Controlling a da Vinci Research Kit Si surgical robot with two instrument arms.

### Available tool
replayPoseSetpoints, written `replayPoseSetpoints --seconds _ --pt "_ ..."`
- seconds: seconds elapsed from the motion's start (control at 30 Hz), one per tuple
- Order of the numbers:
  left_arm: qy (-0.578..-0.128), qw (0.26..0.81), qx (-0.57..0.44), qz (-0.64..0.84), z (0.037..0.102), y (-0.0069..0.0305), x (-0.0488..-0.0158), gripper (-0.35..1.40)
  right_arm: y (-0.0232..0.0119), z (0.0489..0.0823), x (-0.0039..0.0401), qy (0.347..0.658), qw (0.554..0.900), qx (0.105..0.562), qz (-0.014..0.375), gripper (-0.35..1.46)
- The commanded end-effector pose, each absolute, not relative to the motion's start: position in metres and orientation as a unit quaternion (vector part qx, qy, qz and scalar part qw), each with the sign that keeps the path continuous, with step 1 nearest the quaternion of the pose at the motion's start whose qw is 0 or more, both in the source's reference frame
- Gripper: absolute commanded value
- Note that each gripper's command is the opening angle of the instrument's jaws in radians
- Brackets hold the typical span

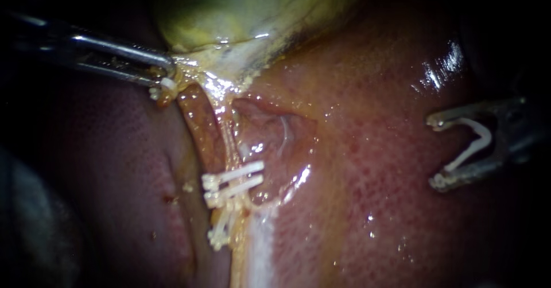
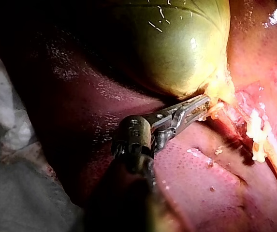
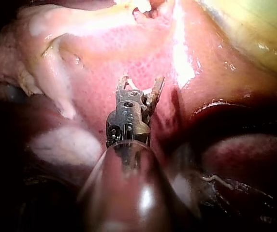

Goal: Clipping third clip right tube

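The yellow-green gallbladder (image 1: 229,12) lies at the top over the red liver (image 1: 373,150). My left instrument (image 1: 166,77) is shut on the yellowish tissue at the gallbladder's neck (image 2: 215,94). From there a brown tube (image 1: 200,130) and, to its right, a thin pale tube (image 1: 229,144) run down. Two white clips (image 1: 234,182) lie across them, with more white clip material (image 1: 219,233) below. My right instrument (image 1: 436,150) hovers far to the right over the liver, its jaws wide apart around an open white clip (image 1: 473,144), well clear of the tubes.
A raw hollow in the liver bed (image 1: 275,139) sits just right of the tubes. A pale band (image 1: 261,248) runs down from the clips. White gauze (image 2: 3,96) lies beside the liver in the left wrist view.
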State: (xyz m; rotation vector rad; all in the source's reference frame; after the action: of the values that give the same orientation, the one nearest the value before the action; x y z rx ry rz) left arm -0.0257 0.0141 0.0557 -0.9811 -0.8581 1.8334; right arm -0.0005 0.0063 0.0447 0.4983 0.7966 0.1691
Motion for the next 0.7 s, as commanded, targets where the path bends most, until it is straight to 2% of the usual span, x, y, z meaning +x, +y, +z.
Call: replayPoseSetpoints --seconds 0.03,0.13,0.27,0.7 --pt "-0.344 0.432 -0.393 0.735 0.0557 0.0141 -0.0257 -0.35 0.0064 0.0444 0.0001 0.396 0.880 0.245 0.092 0.49" --pt "-0.344 0.432 -0.393 0.735 0.0557 0.0141 -0.0258 -0.35 0.0065 0.0439 0.0019 0.420 0.863 0.255 0.119 0.50" --pt "-0.344 0.432 -0.393 0.735 0.0556 0.0140 -0.0258 -0.35 0.0066 0.0441 0.0040 0.434 0.850 0.263 0.144 0.50" --pt "-0.343 0.432 -0.393 0.735 0.0556 0.0140 -0.0259 -0.35 0.0065 0.0470 0.0090 0.414 0.839 0.291 0.202 0.50"
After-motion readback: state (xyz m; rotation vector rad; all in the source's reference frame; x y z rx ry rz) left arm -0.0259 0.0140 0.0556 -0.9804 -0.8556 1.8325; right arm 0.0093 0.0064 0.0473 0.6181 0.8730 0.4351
